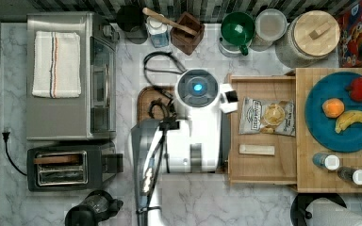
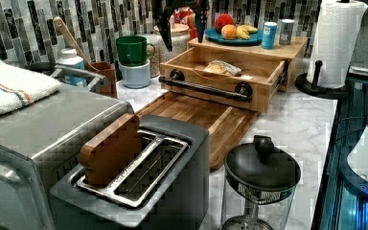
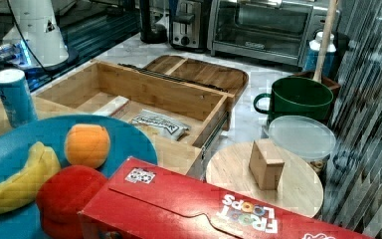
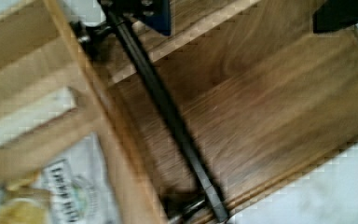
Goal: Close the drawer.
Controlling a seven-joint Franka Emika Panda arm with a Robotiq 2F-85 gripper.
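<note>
Top view shows the drawer (image 1: 262, 129) pulled fully out from under the butcher-block top (image 1: 337, 181), toward the top view's left, so its whole inside lies open. A chip bag (image 1: 267, 116) and a pale small bar (image 1: 257, 149) rest flat on the drawer's bottom, low enough that they should not catch when the drawer slides back. The robot arm (image 1: 188, 136) stands over the drawer's front, above the dark tray (image 1: 146, 101), which lies on the marble surface (image 1: 245, 202) just beside the drawer front.

In the left view the gripper (image 2: 182, 24) hangs above the drawer, its two dark fingers spread wide and holding nothing. The black handle bar (image 2: 206, 89) runs along the drawer's front wall, well below the fingertips, with no contact. The wrist view looks down on this handle bar (image 4: 168, 112) crossing over the dark tray (image 4: 270, 112), with finger tips at the picture's top edge, one by the bar's upper end and one far to its right.

This position seems chosen so that the gripper can come down in front of the handle and push the front wall toward the butcher-block top. The push should stay straight along the rails; otherwise the drawer could jam. The closing is judged as not yet begun.
</note>
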